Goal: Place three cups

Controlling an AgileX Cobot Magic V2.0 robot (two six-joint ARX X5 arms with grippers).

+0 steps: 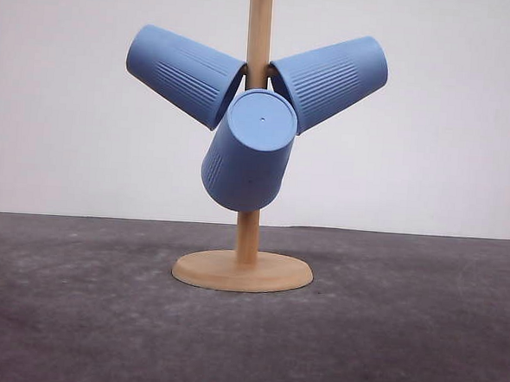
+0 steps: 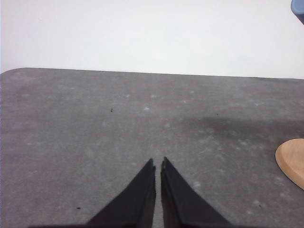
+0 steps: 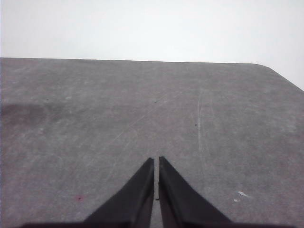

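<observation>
Light-blue ribbed plastic marks all three cups, and all three hang mouth-inward on the pegs of a wooden stand [image 1: 247, 242] set on the grey table [image 1: 74, 318]: the left cup [image 1: 184, 74] angles up and away to the left, the right cup [image 1: 331, 79] mirrors it, and the front cup [image 1: 250, 152] points its flat base toward the camera and sags lowest. The left gripper [image 2: 158, 164] and the right gripper [image 3: 156, 161] each rest low over bare table with fingers pressed together, holding nothing. Judged from how they hang, the front cup looks the least secure; its downward tilt suggests it could slide off its peg if the stand is bumped, and a nudge to the round base might rock the whole post. The pegs themselves are hidden inside the cups, so how deep each cup sits cannot be told. The post's top is cut off, and the left wrist view catches just a sliver of the base and a blue corner.
</observation>
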